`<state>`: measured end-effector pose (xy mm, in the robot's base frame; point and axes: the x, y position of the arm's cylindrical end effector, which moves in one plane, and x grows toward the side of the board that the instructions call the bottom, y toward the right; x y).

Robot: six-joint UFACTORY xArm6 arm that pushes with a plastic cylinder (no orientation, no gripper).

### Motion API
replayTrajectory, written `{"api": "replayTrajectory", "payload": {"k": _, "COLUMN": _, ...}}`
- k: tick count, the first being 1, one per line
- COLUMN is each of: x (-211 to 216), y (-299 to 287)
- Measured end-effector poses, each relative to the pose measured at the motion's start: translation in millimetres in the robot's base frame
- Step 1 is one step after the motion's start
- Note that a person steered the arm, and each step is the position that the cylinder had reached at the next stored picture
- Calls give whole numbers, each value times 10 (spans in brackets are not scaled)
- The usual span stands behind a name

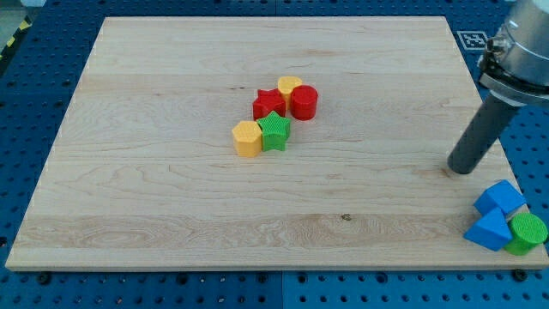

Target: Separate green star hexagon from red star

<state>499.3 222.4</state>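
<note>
Blue blocks [496, 213] and a green cylinder [527, 232] are sitting just below-right of my tip [464, 169]; no jaws on this rod, nothing being held. Far off to its left, green star [274, 130] and yellow hexagon [247, 138] are touching, star pressing against red star [268, 104]. Separation not started; whole push remaining.

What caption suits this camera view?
My tip waits at the board's right edge, far from the touching green star, yellow hexagon and red star.
</note>
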Motion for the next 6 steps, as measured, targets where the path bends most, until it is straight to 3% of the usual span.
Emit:
{"api": "replayTrajectory", "payload": {"k": 2, "x": -764, "y": -361}}
{"api": "replayTrajectory", "payload": {"k": 4, "x": -697, "y": -1564}}
{"api": "replayTrajectory", "payload": {"k": 6, "x": -303, "y": -2955}}
